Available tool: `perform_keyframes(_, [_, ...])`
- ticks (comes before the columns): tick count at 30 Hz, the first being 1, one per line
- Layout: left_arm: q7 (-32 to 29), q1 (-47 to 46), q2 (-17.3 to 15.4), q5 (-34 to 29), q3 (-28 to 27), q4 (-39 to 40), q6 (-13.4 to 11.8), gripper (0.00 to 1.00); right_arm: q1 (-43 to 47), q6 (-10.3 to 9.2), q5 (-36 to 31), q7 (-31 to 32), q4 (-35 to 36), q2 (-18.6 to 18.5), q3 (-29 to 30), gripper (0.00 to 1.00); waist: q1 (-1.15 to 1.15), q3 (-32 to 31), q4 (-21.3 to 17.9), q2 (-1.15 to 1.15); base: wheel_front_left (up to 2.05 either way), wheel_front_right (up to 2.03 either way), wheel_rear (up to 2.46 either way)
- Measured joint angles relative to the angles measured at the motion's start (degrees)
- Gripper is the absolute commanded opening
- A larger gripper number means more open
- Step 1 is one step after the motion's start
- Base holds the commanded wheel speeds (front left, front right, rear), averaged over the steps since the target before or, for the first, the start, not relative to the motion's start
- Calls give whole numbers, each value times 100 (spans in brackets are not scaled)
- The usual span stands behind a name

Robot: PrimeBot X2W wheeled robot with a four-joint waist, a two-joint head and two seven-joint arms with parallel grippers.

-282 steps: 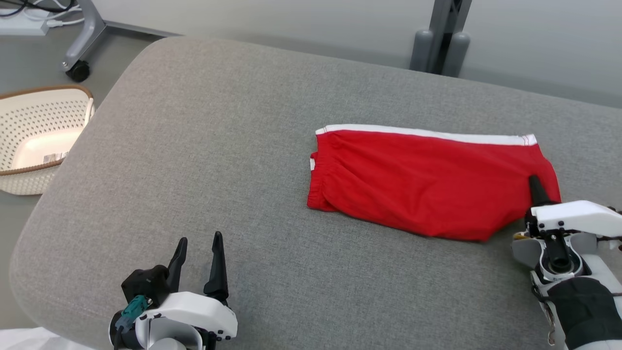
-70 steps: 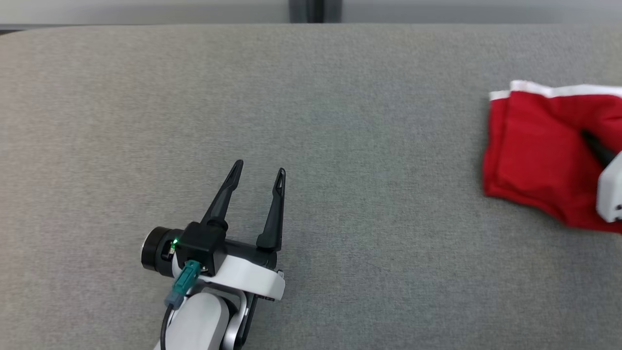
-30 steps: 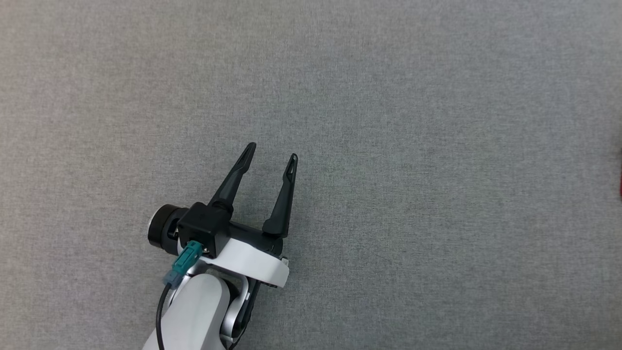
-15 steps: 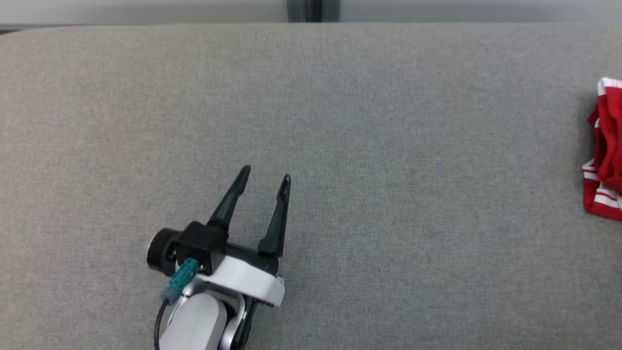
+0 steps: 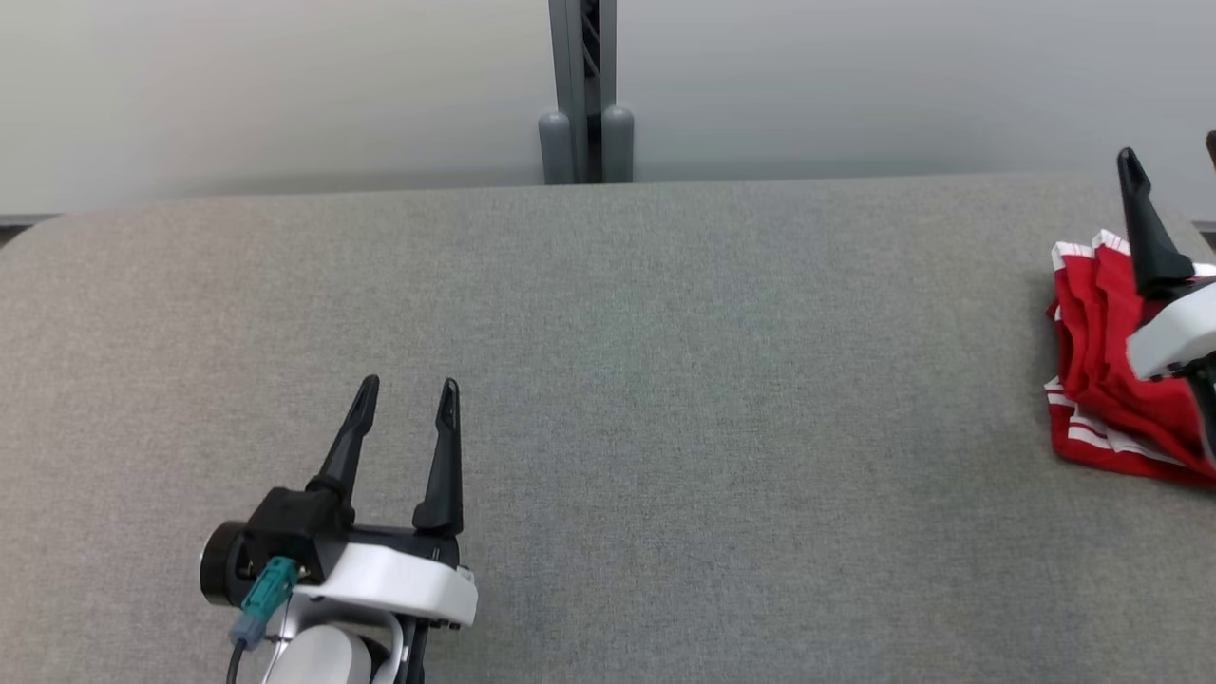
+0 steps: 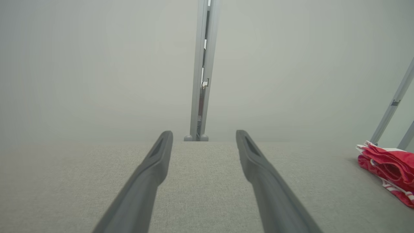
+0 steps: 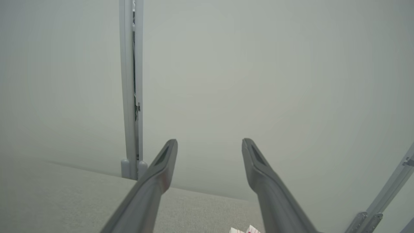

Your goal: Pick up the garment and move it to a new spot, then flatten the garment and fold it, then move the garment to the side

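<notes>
- Left gripper [image 5: 409, 383]: jaws wide apart, nothing between them; sits over bare fabric at the near left.
- Right gripper [image 7: 209, 141]: jaws spread, empty; sits above the shorts, fingers pointing past the far edge.
- Red shorts [image 5: 1088, 361], white-striped: folded into a bunched stack at the table's right end.
- Grey upholstered table [image 5: 665, 380]: carries the shorts.
- Grey upright post [image 5: 581, 95]: behind the far edge, against a pale wall.
</notes>
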State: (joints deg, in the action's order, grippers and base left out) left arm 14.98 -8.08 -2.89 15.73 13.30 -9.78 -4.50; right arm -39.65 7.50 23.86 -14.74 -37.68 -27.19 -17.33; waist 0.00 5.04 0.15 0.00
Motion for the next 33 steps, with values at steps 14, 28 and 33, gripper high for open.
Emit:
perform_keyframes(14, [1, 510, 3, -9, -287, 5, -16, 100, 2954, 0, -1845, -16, 2681, 2072, 1532, 100, 0, -481, 86, 0, 0, 0, 0])
perform_keyframes(28, [0, 728, 8, 10, -213, -208, -44, 100, 3450, 0, -2201, -16, 2496, 2424, 1497, 100, 0, -557, 301, 0, 0, 0, 0])
perform_keyframes(33, [0, 747, 8, 109, -198, -272, -104, 100, 3467, 0, -2241, -16, 2421, 2435, 1503, 100, 0, -565, 331, 0, 0, 0, 0])
